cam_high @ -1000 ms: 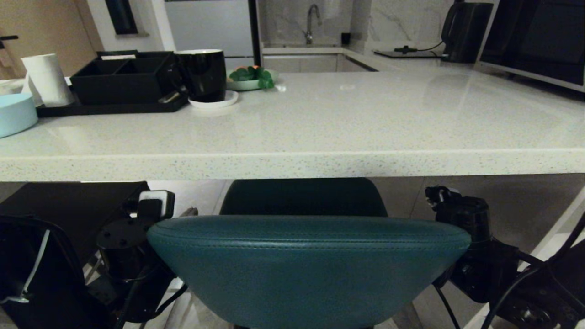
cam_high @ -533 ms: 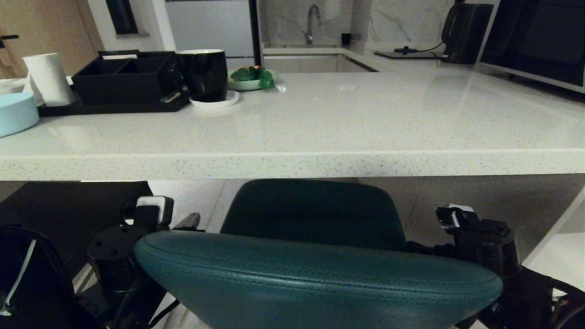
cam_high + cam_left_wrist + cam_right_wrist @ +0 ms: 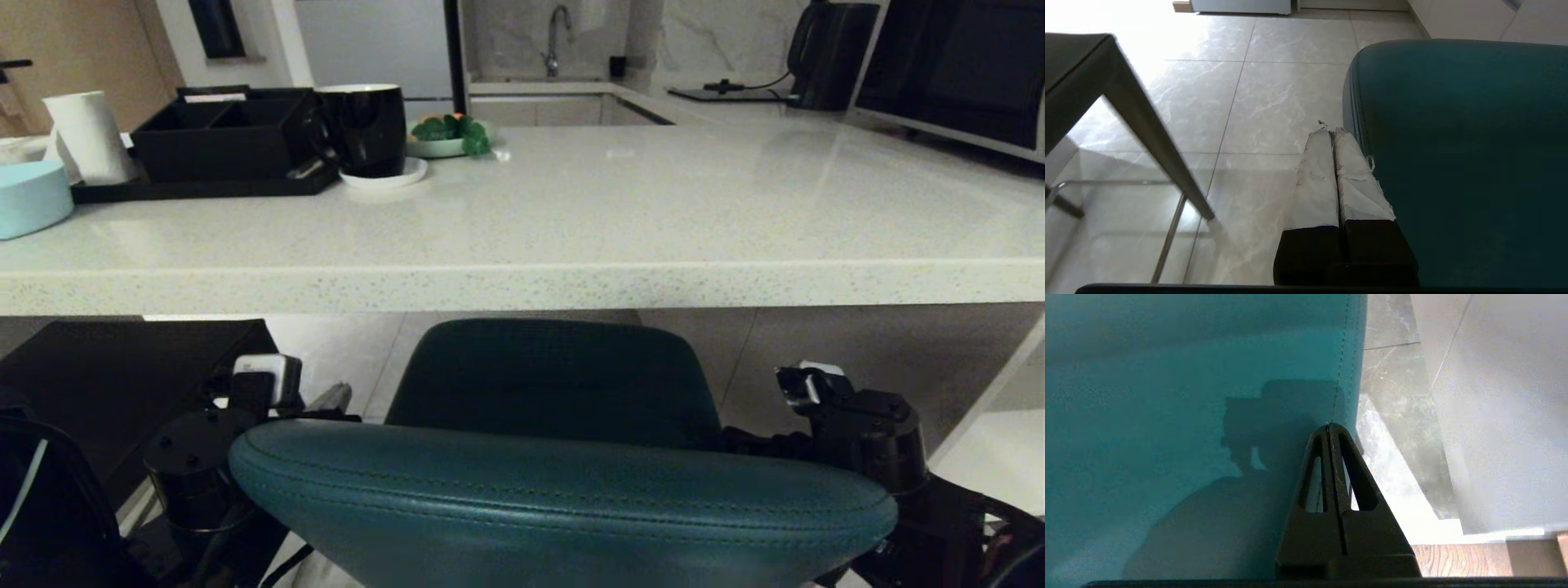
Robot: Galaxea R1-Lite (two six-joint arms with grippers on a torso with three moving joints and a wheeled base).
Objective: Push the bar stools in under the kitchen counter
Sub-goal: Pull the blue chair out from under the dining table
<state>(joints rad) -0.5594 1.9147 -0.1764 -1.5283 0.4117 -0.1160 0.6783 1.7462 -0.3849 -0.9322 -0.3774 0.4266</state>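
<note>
The teal bar stool (image 3: 555, 498) stands right in front of me, its curved back low in the head view and its seat (image 3: 551, 380) partly beneath the kitchen counter (image 3: 522, 286). My left gripper (image 3: 1330, 130) is shut, its taped fingers lying along the left edge of the teal seat. My right gripper (image 3: 1329, 425) is shut too, its tips at the seam on the right edge of the teal seat. The dark grey bar stool (image 3: 122, 359) sits to the left, its seat beneath the counter edge. Neither gripper holds anything.
On the counter's left part stand a black tray with boxes (image 3: 212, 139), a black mug on a saucer (image 3: 363, 131), a white roll (image 3: 82, 135), a pale blue bowl (image 3: 28, 196) and a plate of greens (image 3: 445, 139). A microwave (image 3: 955, 73) sits at the right.
The teal back now sits lower and larger in the head view, and more of the seat shows. Both arms have moved with it, the right one also shifting outward. The counter has barely shifted.
</note>
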